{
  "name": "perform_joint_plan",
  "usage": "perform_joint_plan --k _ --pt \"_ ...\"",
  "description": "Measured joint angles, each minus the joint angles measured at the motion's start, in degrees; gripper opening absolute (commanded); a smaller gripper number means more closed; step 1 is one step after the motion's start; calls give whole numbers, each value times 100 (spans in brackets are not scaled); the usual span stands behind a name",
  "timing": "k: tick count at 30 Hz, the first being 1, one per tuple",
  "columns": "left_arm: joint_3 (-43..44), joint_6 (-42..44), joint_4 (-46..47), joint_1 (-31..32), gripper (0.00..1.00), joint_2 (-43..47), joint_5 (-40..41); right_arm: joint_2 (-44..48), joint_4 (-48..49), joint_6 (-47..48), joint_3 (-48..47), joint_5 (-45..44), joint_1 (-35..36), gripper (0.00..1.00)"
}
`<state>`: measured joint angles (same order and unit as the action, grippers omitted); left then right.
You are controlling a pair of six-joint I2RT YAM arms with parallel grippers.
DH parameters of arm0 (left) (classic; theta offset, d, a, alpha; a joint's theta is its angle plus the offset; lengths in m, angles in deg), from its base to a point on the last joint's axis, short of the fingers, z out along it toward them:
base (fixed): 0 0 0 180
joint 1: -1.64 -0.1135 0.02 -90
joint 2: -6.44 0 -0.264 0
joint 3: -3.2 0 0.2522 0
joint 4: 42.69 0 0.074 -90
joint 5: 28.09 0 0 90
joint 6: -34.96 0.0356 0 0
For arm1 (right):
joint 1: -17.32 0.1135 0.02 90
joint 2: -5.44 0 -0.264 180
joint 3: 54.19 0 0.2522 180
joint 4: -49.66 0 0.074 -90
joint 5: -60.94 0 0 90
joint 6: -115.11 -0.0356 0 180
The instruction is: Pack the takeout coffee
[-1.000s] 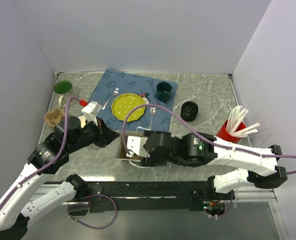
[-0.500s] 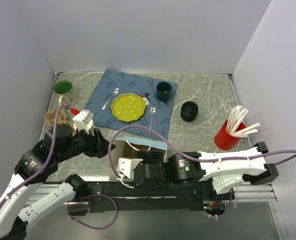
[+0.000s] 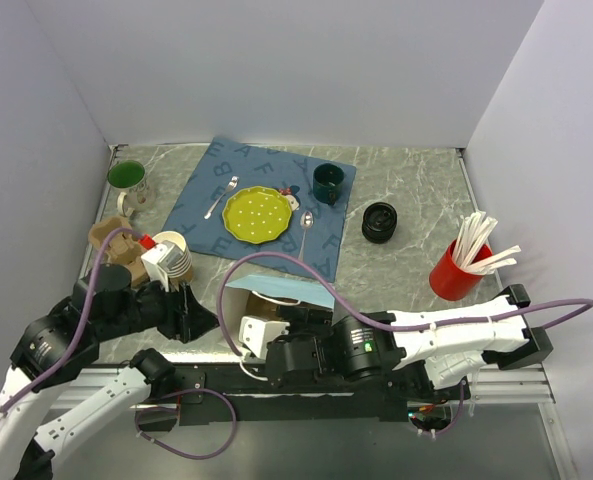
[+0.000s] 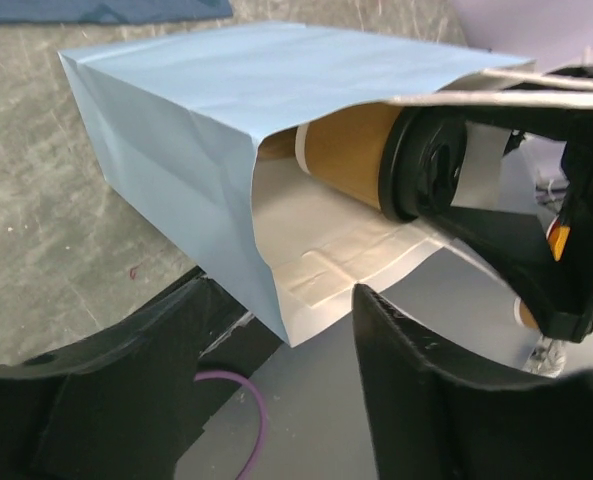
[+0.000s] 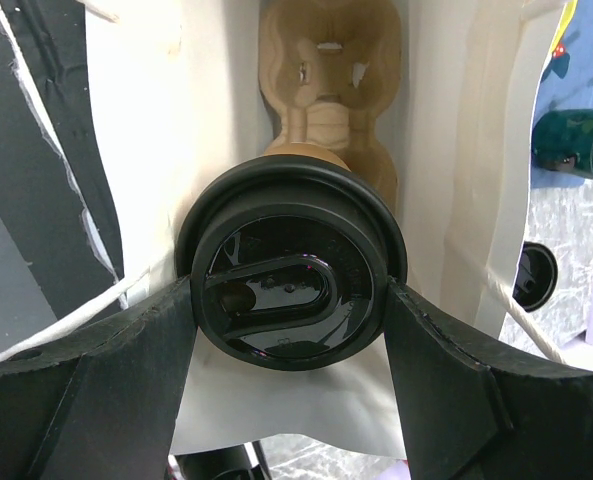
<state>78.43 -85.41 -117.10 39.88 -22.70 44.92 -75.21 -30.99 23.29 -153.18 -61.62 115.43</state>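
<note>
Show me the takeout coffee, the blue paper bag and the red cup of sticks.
takeout coffee (image 5: pixel 291 290), right wrist view, centre of its black lid.
blue paper bag (image 4: pixel 176 140), left wrist view, its blue side panel.
red cup (image 3: pixel 451 280), top external view, its outer wall.

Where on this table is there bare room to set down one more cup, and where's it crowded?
Free: the back-right marble between the blue placemat, the round black object and the red cup of sticks. Crowded: the left side, with green mug, cardboard carrier and stacked paper cups, and the near edge around the paper bag.
</note>
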Motion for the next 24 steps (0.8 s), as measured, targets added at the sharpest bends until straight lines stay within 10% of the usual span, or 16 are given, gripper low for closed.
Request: perform_joint_plan --k 10,24 --pt "-208 114 22 0 6 -76 -240 -42 -2 160 -24 -90 -17 36" --pt "-743 101 619 0 1 328 -570 -525 0 1147 -595 487 -695 36"
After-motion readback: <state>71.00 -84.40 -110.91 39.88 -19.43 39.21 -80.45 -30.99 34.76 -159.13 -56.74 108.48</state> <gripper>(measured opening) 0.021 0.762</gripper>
